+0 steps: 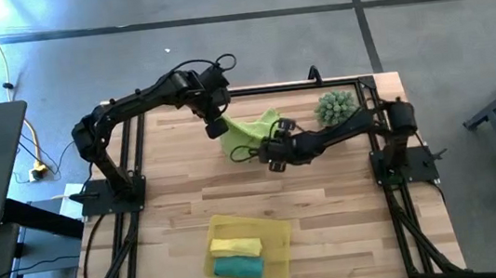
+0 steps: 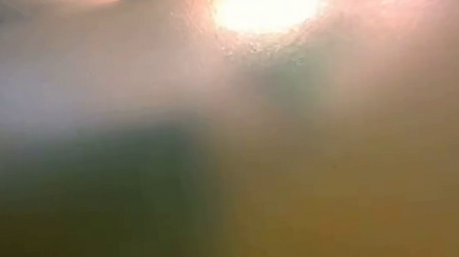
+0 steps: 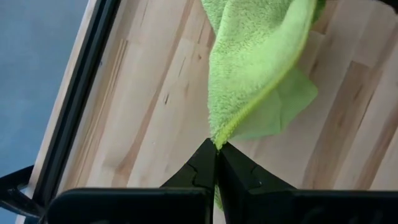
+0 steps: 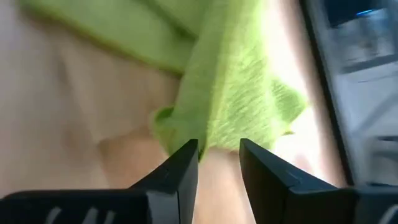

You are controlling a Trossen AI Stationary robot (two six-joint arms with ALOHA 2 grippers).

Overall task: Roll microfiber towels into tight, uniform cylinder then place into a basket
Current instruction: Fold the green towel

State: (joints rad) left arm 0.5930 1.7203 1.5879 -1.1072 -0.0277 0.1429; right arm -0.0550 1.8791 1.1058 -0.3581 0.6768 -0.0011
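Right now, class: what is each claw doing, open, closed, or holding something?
Left claw: closed on the lime green towel's edge.
Right claw: at the same towel, part open; grip cannot be told.

Left gripper (image 1: 216, 127) jaws pinched shut, right gripper (image 1: 273, 140) jaws seemingly part-open.

Cloth over wood: soft against smooth

The lime green towel (image 3: 255, 81) is nubbly, matt microfiber with a stitched edge, held up over the table (image 1: 331, 214) of pale, smooth wood planks with a faint sheen. On that table, the basket (image 1: 279, 243) looks like slightly see-through yellow plastic, and the fingers (image 4: 177, 177) are matt black.
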